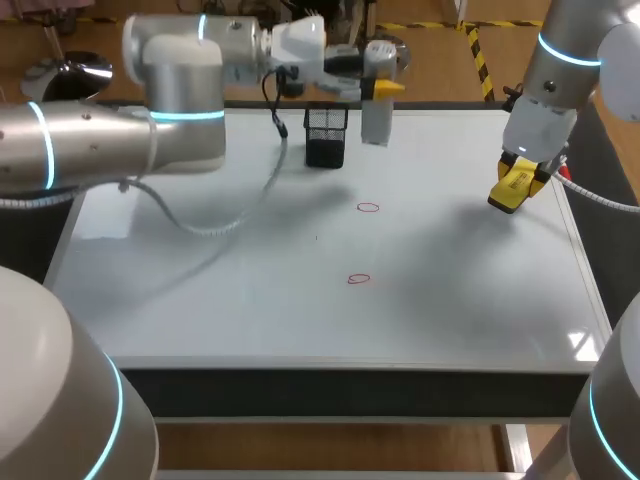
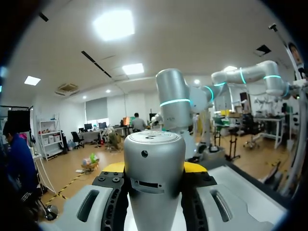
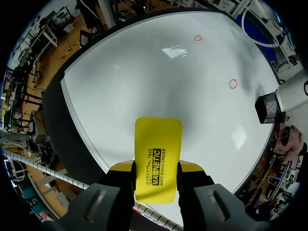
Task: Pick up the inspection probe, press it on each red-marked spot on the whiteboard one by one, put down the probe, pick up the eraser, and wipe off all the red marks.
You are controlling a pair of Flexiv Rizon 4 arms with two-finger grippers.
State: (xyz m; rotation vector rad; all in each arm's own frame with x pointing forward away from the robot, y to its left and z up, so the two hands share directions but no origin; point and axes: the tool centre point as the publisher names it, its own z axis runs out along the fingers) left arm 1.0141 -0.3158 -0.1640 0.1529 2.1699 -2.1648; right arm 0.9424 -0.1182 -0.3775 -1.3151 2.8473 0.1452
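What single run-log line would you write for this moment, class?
left fingers: shut on probe | right fingers: shut on eraser | red marks: two, unwiped

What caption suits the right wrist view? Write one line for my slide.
Right gripper holds the yellow eraser over the whiteboard, two red marks ahead, not yet wiped.

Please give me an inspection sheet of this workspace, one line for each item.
Surface: whiteboard, with two red marks not wiped.
Job's things: probe in the left gripper; eraser in the right gripper, over the board.
Clutter: black mesh holder near the far edge.
Grippers: each shut on its thing.
Cables: black cable hangs from the left arm.
Surroundings: nothing seen reaching over the table.
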